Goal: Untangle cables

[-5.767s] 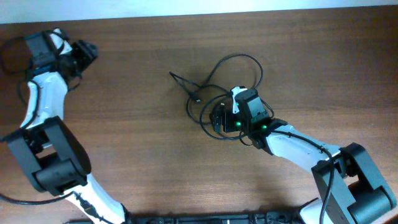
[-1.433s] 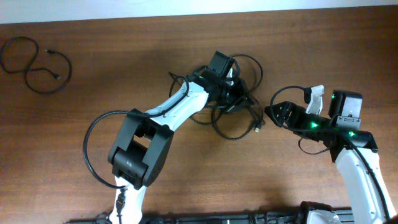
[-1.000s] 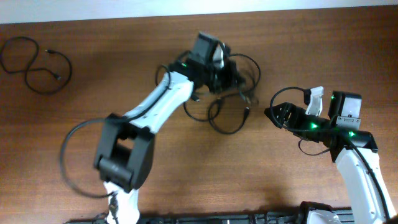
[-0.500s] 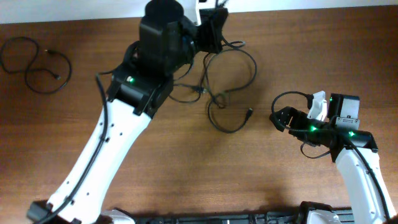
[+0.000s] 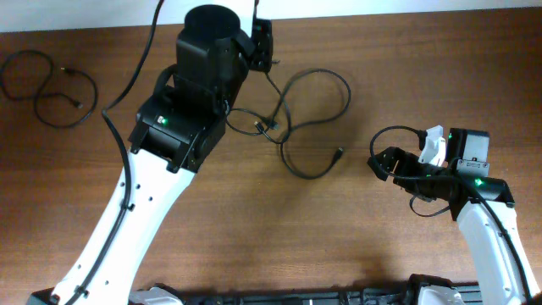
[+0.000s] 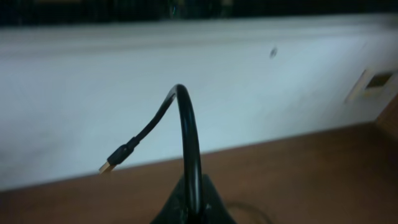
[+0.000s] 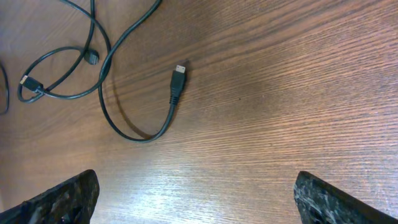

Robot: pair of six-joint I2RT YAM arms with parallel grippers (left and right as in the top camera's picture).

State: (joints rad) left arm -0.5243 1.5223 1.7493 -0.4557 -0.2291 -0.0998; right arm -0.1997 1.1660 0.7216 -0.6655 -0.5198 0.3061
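**One cable partly lifted from the knot, the rest waiting on the table**

The left hand [image 6: 192,210] is up high over the far side of the table [image 5: 254,237], its fingers closed tight on one thin black cable [image 6: 189,137]. In the left wrist view that cable climbs straight out of the grip, arches over and droops to the left, its small plug [image 6: 109,166] pointing down and left. Below it, the tangled cables [image 5: 292,119] lie in loose loops spread mostly left to right. One free plug [image 5: 339,153] points up and right, toward the right hand [image 5: 383,163]. That hand sits low near the table with its fingers wide apart and nothing between them. A separate cable [image 5: 51,85] lies coiled well apart at the far left.

The step looks like pulling one strand out of the knot. The next move probably calls for the right hand to pin or take a loop so the lift separates the strands instead of dragging the whole bundle.
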